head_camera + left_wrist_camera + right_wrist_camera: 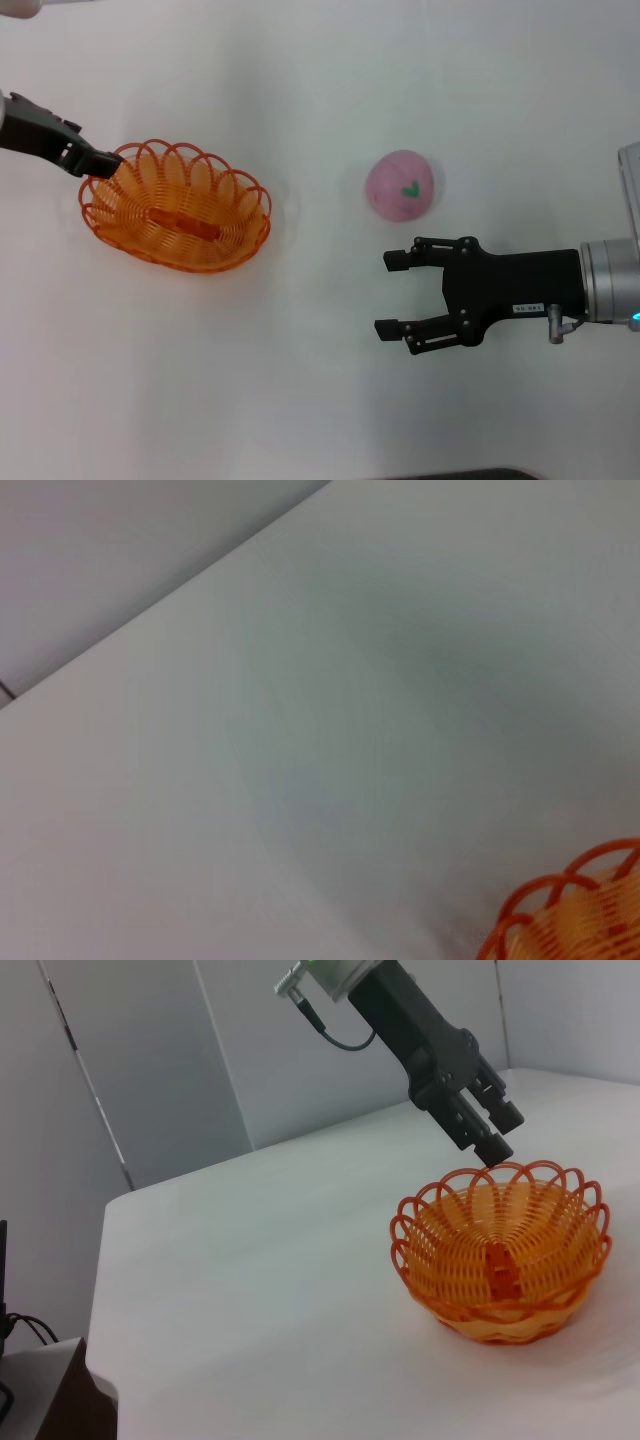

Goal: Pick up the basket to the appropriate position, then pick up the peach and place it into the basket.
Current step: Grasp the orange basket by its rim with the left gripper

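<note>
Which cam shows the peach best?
Head view: the peach lies whole and unobstructed on the table, beyond the open right gripper. Neither wrist view shows it, only the basket.

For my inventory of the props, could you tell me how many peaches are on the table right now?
1. The peach lies on the white table, apart from the orange basket, just beyond the open right gripper. The basket holds none.

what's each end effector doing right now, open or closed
Left end effector: at the basket rim, partly open.
Right end effector: open, empty, near the peach.
</note>
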`<control>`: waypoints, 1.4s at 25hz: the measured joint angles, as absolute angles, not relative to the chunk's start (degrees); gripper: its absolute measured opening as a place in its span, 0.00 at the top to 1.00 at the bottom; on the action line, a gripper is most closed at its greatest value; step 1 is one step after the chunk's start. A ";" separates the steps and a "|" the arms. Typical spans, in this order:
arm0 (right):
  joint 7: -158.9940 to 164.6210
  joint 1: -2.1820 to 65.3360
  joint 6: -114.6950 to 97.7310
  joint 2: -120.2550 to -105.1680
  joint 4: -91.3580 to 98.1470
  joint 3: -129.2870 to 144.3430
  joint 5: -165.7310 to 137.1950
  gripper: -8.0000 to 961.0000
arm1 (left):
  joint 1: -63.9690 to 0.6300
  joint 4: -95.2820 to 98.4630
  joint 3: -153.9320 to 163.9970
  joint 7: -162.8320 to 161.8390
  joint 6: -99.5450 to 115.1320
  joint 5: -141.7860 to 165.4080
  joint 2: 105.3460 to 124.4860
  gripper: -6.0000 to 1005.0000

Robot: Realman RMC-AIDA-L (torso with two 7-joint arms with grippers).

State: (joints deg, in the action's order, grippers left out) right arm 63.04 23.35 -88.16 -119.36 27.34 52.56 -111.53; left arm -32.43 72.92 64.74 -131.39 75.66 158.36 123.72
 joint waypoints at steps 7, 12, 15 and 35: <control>63.28 23.36 -88.16 -119.39 28.02 52.55 -111.53 0.04 | -33.43 69.66 64.75 -131.84 74.97 160.19 123.70 0.41; 63.49 23.28 -88.15 -119.44 28.07 52.56 -111.53 0.04 | -33.63 69.03 65.03 -131.81 74.82 160.81 123.64 0.43; 63.53 23.37 -88.15 -119.48 28.07 52.55 -111.53 0.04 | -33.78 68.01 65.12 -131.81 74.81 161.46 123.71 0.45; 63.55 23.26 -87.87 -119.54 28.03 52.55 -111.54 0.04 | -34.16 66.41 64.22 -132.16 76.12 159.89 123.92 0.54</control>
